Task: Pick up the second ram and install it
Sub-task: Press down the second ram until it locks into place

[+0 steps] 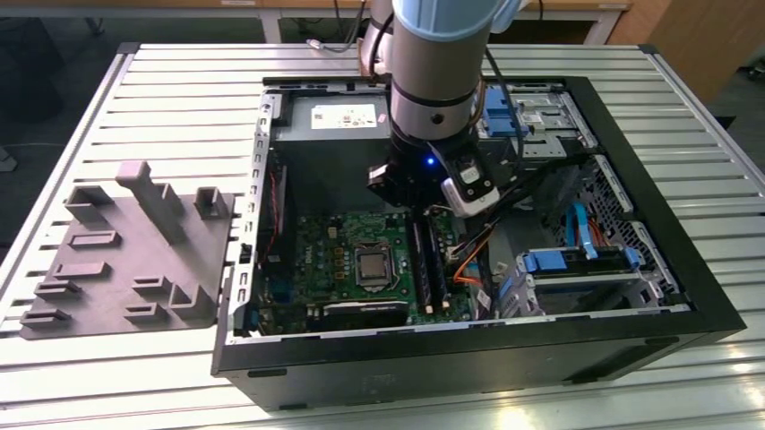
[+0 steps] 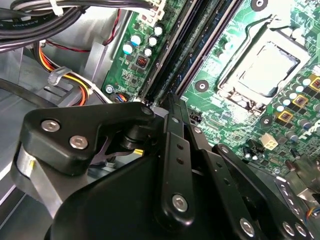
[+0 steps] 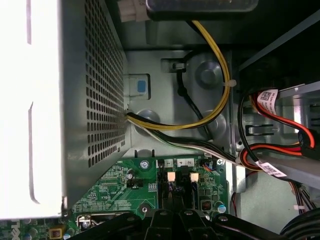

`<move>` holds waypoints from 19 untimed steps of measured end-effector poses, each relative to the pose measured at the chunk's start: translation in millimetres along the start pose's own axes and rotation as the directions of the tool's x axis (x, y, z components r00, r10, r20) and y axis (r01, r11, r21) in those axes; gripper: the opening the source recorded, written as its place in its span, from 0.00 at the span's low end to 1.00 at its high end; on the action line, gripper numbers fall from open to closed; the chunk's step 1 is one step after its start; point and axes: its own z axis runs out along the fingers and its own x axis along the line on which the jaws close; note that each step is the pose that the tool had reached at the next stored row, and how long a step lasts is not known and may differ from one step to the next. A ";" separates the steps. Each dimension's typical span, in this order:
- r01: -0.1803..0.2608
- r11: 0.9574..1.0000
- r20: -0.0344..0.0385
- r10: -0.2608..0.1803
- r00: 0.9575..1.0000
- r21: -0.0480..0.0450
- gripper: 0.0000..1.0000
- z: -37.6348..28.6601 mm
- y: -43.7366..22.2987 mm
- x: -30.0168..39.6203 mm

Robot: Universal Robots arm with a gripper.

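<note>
Pressed down at the memory slots (image 1: 428, 269), the end effector (image 1: 413, 208) sits low inside the open computer case (image 1: 669, 269); its black linkages crowd both wrist views, and its fingers are closed. In the second wrist view, its tip meets the near end of the long dark slots, where the second ram (image 2: 186, 55) appears to lie seated edge-on. Just beside the slots is the processor socket (image 2: 262, 67) on the green motherboard (image 1: 322, 260). Farther off, a grey fixture tray (image 1: 132, 260) rests on the slatted bench (image 1: 179, 98), on the exterior view's left.
</note>
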 end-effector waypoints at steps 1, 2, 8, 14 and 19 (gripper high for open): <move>0.000 1.000 0.000 0.000 1.000 0.000 0.11 0.3 -0.1 0.0; 0.000 1.000 0.000 0.000 1.000 0.000 0.11 0.4 -0.1 0.0; 0.000 1.000 0.000 0.000 1.000 0.000 0.11 1.9 -0.1 0.1; 0.000 1.000 0.000 0.000 1.000 -0.001 0.11 1.0 0.1 0.0; 0.000 1.000 0.000 0.000 1.000 0.001 0.11 -7.9 0.4 -0.3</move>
